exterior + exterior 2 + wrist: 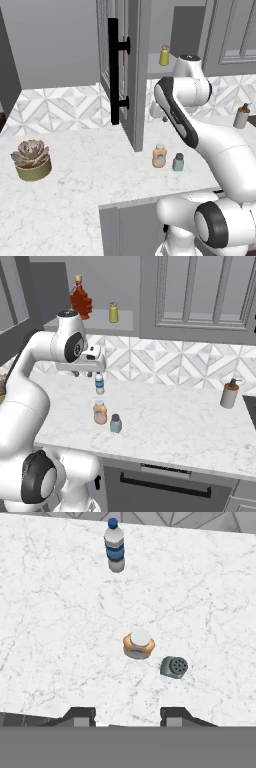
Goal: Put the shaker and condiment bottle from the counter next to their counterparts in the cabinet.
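The squat orange condiment bottle (159,155) (100,412) stands upright on the white marble counter (75,195). The small teal shaker (178,162) (115,423) with its dark cap stands just to the bottle's right, apart from it. My gripper (82,375) (127,717) hangs open well above the counter, looking down on the condiment bottle (139,644) and the shaker (174,667), with nothing between its fingers. The grey wall cabinet stands open, its door (131,75) with the black bar handle (114,70) swung out. A slim yellow bottle (164,55) (114,312) sits on its shelf.
A small water bottle (99,383) (114,546) stands on the counter behind the pair. A red bottle (80,301) shares the shelf. A grey pump dispenser (242,116) (229,393) is at the far right, a potted succulent (32,159) at the left.
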